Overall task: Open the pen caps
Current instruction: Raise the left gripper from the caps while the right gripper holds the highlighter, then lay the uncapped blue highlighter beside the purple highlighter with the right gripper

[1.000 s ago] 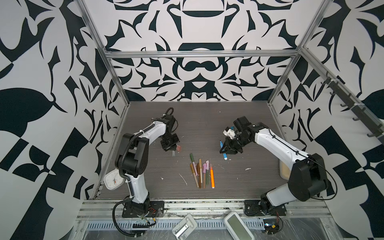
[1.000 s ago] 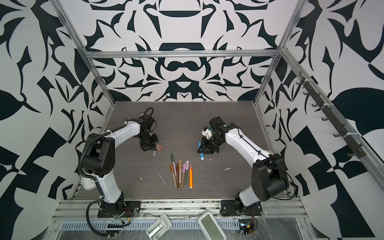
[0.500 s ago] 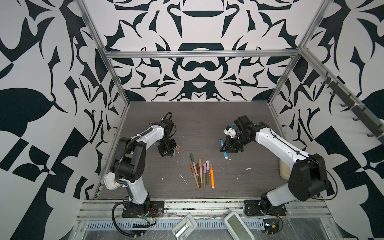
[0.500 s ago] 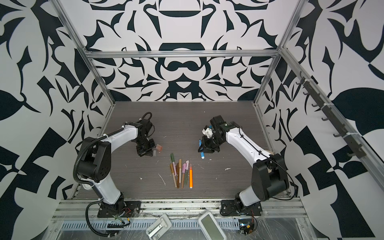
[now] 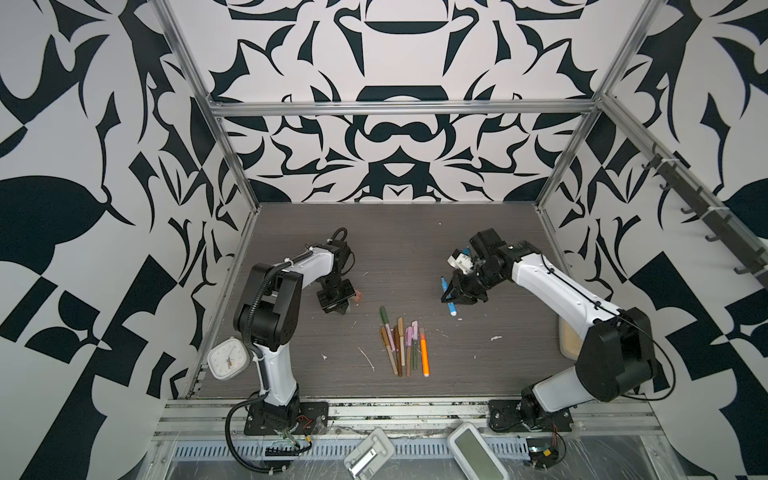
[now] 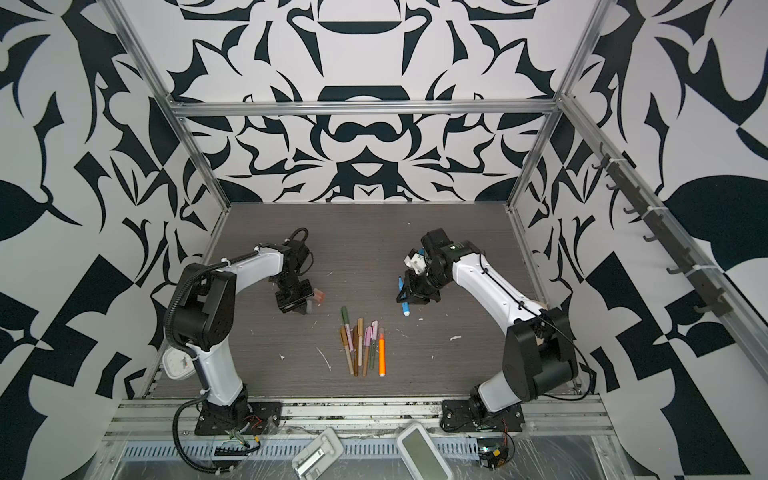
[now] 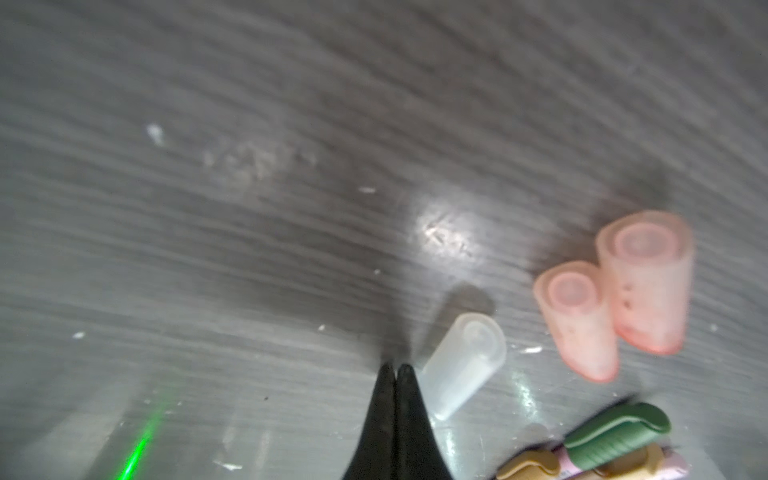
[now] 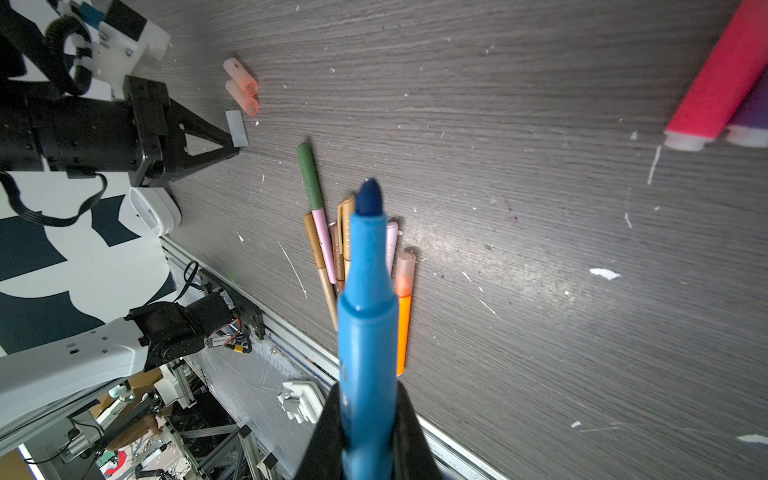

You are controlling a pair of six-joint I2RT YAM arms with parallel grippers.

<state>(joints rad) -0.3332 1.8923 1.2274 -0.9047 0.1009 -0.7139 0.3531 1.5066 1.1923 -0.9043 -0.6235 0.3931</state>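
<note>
- Two peach pen caps (image 7: 577,320) lie side by side and touching on the table (image 7: 249,249), with their hollow mouths showing.
- One clear cap (image 7: 461,365) lies just beside the left gripper (image 7: 397,368), whose jaws are pressed together with nothing between them.
- The right gripper (image 8: 368,395) is clamped on a blue pen (image 8: 368,299), and the pen's dark nib is bare.
- Between the arms in both top views lies a bunch of muted pens (image 5: 399,345). An orange pen (image 5: 424,353) lies at its edge, with a translucent cap (image 8: 405,266) on its end.
- A pink-red marker (image 8: 715,87) and a purple marker (image 8: 752,120) lie touching on the table.
- A pale tub (image 5: 567,340) at the table's right edge is half hidden by the right arm, and its contents cannot be told.
</note>
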